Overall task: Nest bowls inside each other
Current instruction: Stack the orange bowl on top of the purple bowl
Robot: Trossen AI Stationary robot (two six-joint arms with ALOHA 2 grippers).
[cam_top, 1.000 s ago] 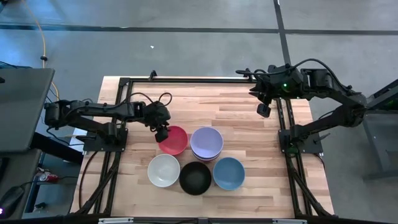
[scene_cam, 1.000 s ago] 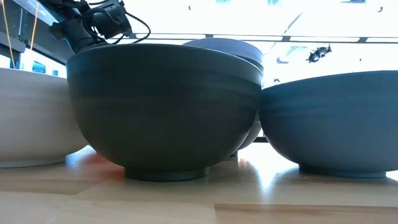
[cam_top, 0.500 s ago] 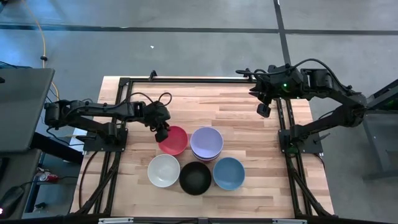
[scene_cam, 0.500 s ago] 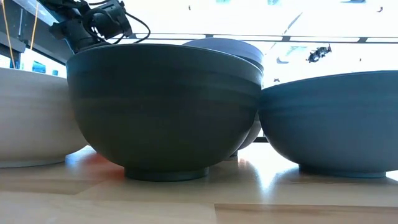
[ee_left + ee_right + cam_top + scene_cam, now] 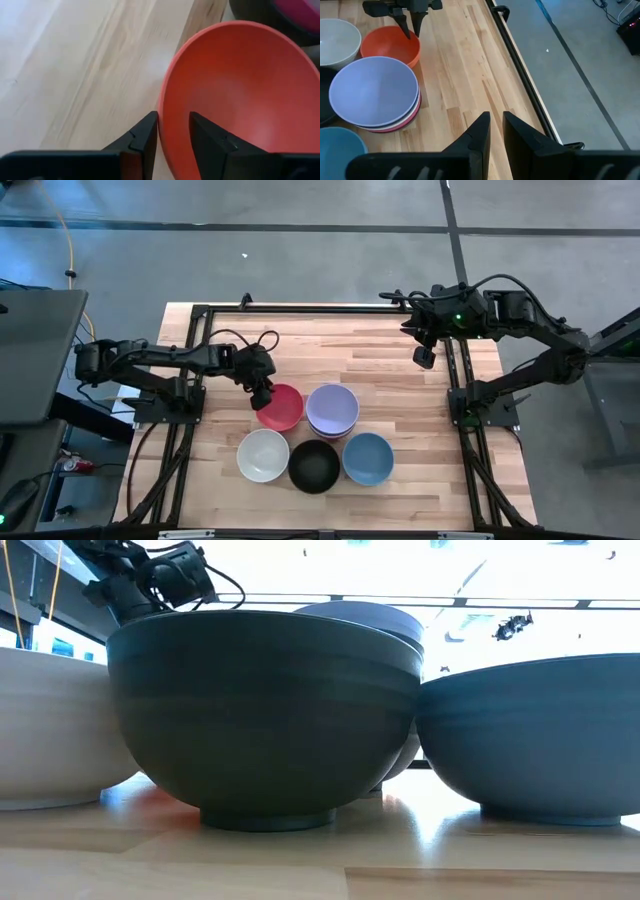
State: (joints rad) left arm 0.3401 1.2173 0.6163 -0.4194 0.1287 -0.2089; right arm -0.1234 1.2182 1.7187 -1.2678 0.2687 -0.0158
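Pale butcher-block table (image 5: 380,370) with a black frame, standing on grey concrete floor (image 5: 300,250) crossed by dark lines; bright windows behind in the low view. Left gripper (image 5: 261,394) at the left rim of the red bowl (image 5: 281,405), fingers (image 5: 145,137) closing on that rim but not yet pinching it, one inside and one outside, as seen in the left wrist view; bowl upright on the wood, nothing in it. Near-left, a white bowl (image 5: 264,454), empty. Middle near, a black bowl (image 5: 314,465), empty, touching or just beside its neighbours. Right of the red bowl, a lavender bowl (image 5: 332,408) nested atop a stack, a magenta rim (image 5: 412,114) showing beneath it in the right wrist view; further bowls under it, cannot tell how many. Near-right, a blue bowl (image 5: 368,457), empty. Far right, right gripper (image 5: 425,357) raised over bare wood near the table's far right edge, well apart from the bowls, fingers narrowly parted, holding nothing.
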